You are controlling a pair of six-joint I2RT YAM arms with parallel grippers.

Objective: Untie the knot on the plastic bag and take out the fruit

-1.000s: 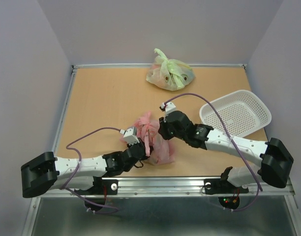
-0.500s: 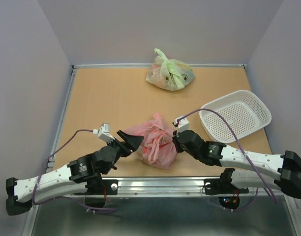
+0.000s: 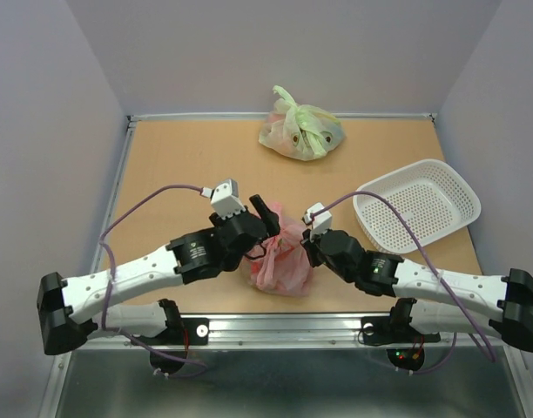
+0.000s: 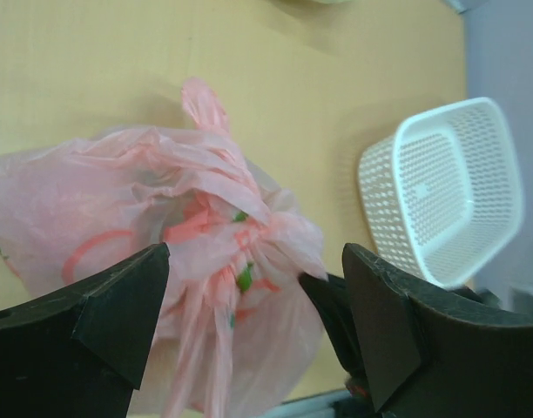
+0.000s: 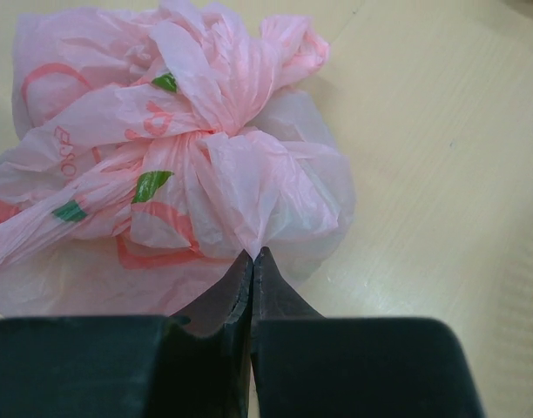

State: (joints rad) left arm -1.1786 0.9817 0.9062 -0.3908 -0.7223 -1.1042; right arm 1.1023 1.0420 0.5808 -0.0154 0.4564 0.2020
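Note:
The pink plastic bag (image 3: 279, 257) lies knotted near the table's front edge, between both arms. My left gripper (image 3: 266, 222) hovers open over the bag's top left. In the left wrist view the knot (image 4: 249, 231) sits between its spread jaws (image 4: 253, 270), which touch nothing. My right gripper (image 3: 306, 246) is shut on a fold of the bag's right side; the right wrist view shows the pink film (image 5: 179, 131) pinched at the tips (image 5: 253, 255). The fruit is hidden inside the bag.
A pale green knotted bag (image 3: 300, 131) lies at the back edge. A white perforated basket (image 3: 419, 198) stands at the right, also seen in the left wrist view as the basket (image 4: 449, 183). Walls close in the table on three sides.
My left gripper let go of the knot, opened, swung out left, then came back over the bag. My right gripper shifted slightly at the bag's right side and shut on a fold.

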